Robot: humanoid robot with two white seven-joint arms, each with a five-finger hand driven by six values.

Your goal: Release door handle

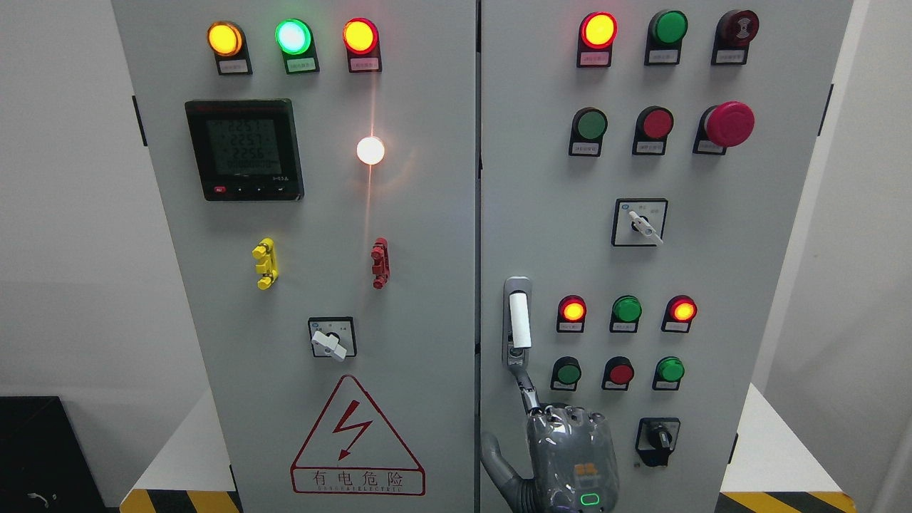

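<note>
Near the right door's left edge, door handle [519,320] sits upright. Hand [570,452] just below it, one of its fingers [526,385] extended toward handle base, grasping nothing.

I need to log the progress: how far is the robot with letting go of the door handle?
Mostly done: the right hand sits below the door handle, not wrapped around it, and the handle is upright with its lower end out of its recess. In hand: one finger reaches up to the handle's lower end; whether it touches cannot be told. Left: draw that finger clear.
</note>
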